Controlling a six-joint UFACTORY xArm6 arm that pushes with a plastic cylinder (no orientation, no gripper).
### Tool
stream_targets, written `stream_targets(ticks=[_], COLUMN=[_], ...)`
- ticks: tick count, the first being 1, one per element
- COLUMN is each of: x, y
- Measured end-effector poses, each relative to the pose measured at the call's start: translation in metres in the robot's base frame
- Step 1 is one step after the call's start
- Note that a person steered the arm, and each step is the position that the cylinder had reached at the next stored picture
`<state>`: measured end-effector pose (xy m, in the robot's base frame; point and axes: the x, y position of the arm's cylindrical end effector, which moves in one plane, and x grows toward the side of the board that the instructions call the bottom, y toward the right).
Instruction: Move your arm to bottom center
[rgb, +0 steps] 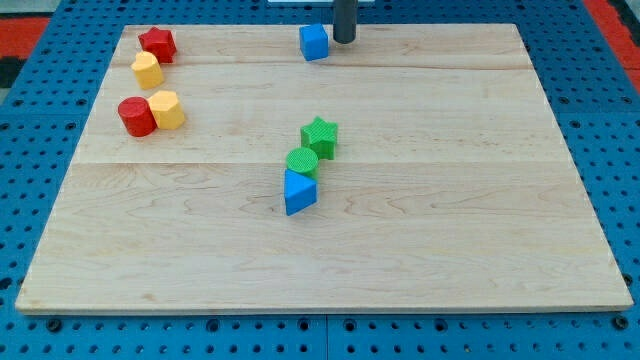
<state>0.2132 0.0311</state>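
Note:
My tip (344, 40) is at the view's top centre, touching the board just right of a blue cube (314, 42). Near the board's middle a green star (320, 137), a green cylinder (302, 161) and a blue triangular block (298, 191) stand in a close diagonal line. At the top left are a red star (157, 43), a yellow block (147, 70), a red cylinder (136, 117) and a yellow hexagonal block (167, 109).
The wooden board (450, 230) lies on a blue perforated table (600, 60). The red cylinder and yellow hexagonal block touch each other.

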Motion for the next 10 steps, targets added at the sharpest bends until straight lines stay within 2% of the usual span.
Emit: stream_targets(ticks=[1,3,4,5,7,9,10], x=[0.004,0.019,0.032,0.066,0.188,0.34,0.383], y=[0.004,0.066,0.078,0.09,0.094,0.09,0.018])
